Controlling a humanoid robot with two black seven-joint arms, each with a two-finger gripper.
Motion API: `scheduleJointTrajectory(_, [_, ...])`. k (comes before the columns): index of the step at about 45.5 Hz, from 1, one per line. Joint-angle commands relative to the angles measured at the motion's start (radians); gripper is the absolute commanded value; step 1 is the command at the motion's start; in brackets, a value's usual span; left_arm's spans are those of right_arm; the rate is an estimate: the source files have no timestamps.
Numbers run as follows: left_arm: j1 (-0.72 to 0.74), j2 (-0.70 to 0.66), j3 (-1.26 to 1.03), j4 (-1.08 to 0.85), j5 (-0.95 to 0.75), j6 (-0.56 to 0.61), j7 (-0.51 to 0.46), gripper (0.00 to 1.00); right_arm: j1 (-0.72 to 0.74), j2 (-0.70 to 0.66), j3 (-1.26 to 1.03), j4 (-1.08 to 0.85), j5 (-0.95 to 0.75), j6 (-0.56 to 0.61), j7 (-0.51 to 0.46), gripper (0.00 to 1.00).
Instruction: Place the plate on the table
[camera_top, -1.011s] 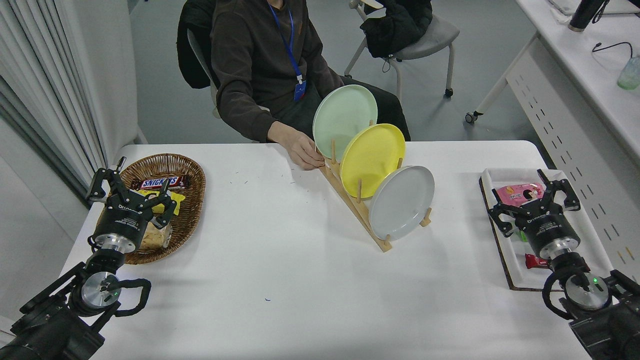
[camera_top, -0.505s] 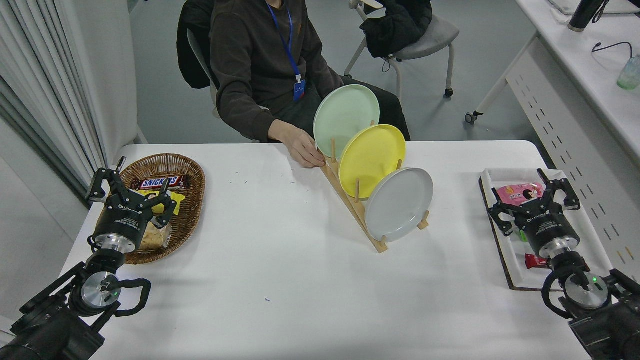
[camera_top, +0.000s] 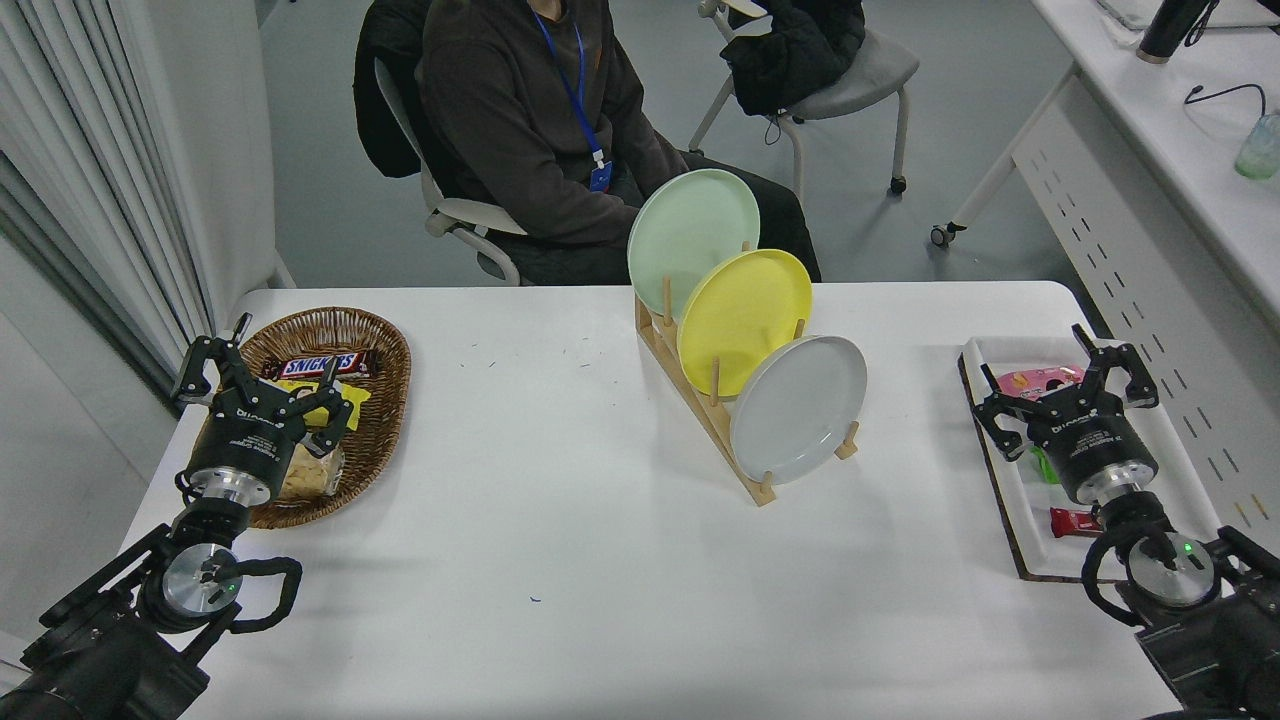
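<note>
The pale grey plate (camera_top: 800, 408) stands on edge in the nearest slot of a wooden rack (camera_top: 700, 400) on the white table (camera_top: 560, 540). A yellow plate (camera_top: 743, 305) and a mint-green plate (camera_top: 692, 229) stand behind it in the same rack. My right gripper (camera_top: 1066, 381) is open and empty, far right of the grey plate, over the snack tray. My left gripper (camera_top: 258, 371) is open and parked at the lower left, over the basket.
A wicker basket (camera_top: 383, 350) with snack bars sits at the left. A small white tray (camera_top: 1015, 500) with snack packets sits at the right edge. A person (camera_top: 530, 120) sits at the far side, hands off the table.
The person's hand has let go of the rack and drawn back off the table. The rack shifted slightly. My right gripper has moved a little up and to the left.
</note>
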Motion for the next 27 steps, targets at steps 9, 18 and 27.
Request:
scheduleJointTrajectory(9, [0.000,0.000,-0.001,0.000,0.000,0.000,-0.001,0.98,-0.005,0.001,-0.006,-0.003,-0.005,0.001,0.000,0.99])
scheduleJointTrajectory(18, [0.000,0.000,0.001,0.000,0.000,0.000,0.001,0.98,0.002,0.000,-0.006,-0.004,-0.003,0.001,0.000,0.99])
scheduleJointTrajectory(27, [0.000,0.000,-0.001,0.000,0.000,0.000,0.001,0.98,0.006,0.000,-0.004,-0.004,-0.003,-0.001,0.000,0.99])
